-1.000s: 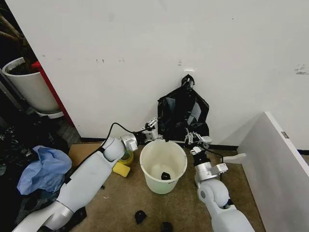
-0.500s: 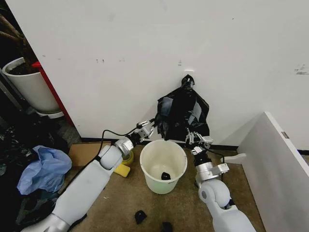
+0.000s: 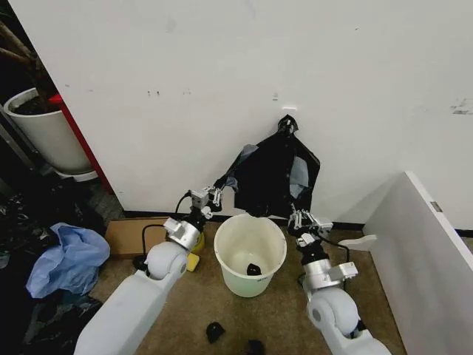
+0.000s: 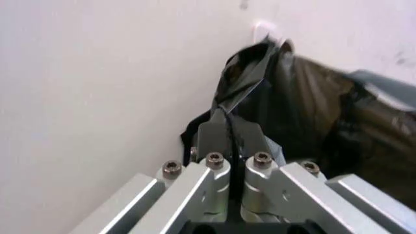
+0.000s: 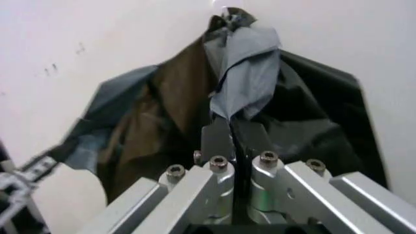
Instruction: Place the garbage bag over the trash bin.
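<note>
The thin, glossy black plastic garbage bag (image 3: 272, 176) hangs against the wall just behind and above the round cream-white plastic trash bin (image 3: 250, 254), its knotted top seemingly caught on a small white wall hook (image 3: 289, 110). The left gripper (image 3: 213, 194) pinches the bag's left corner, beside the bin's rim; the right gripper (image 3: 305, 219) is clamped on its lower right edge. Pulling toward the bin could tear the film at the hook or slip it from the fingers.

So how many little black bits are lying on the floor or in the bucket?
3: one inside the trash bin at its bottom, and two on the floor in front of it. The arms may hide more.
</note>
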Controlling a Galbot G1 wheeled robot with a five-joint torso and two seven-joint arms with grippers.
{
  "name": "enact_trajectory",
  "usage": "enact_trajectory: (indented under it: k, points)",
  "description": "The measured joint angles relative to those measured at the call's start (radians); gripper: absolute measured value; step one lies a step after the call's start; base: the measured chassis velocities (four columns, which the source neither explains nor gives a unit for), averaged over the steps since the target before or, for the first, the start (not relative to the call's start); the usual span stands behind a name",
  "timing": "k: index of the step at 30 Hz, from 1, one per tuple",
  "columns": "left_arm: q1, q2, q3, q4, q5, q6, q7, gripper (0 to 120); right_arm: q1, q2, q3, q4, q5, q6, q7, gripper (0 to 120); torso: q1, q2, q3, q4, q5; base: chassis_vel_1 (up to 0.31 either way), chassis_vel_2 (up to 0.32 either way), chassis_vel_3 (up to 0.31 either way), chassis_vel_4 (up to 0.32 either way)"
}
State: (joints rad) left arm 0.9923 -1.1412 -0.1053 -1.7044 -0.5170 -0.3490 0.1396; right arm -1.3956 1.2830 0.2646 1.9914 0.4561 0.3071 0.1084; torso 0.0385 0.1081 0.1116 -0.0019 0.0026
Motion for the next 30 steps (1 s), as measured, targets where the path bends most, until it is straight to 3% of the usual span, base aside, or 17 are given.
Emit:
enact_trajectory:
  k: [5,15,22,30]
  points:
    - [0.124,-0.003,-0.018,-0.111,-0.009,-0.046,0.019,0,-0.132,-0.029,-0.031,0.100,-0.100,0.017,0.069,0,0.000,0.000,0.000,-0.0002,0.0000,0.000,0.000,0.000,0.000]
    - [0.272,0.000,-0.095,-0.205,0.036,-0.103,0.024,0,-0.248,-0.028,-0.076,0.164,-0.279,0.094,0.146,0,0.000,0.000,0.000,0.0001,0.0000,0.000,0.000,0.000,0.000]
    - [0.296,0.001,-0.137,-0.267,0.012,-0.110,0.035,0,-0.241,-0.030,-0.065,0.197,-0.307,0.154,0.043,0,0.000,0.000,0.000,0.0000,0.0000,0.000,0.000,0.000,0.000]
    - [0.277,0.005,-0.153,-0.314,-0.019,-0.103,0.046,0,-0.141,-0.005,-0.061,0.167,-0.189,0.176,-0.096,0,0.000,0.000,0.000,0.0001,0.0001,0.000,0.000,0.000,0.000]
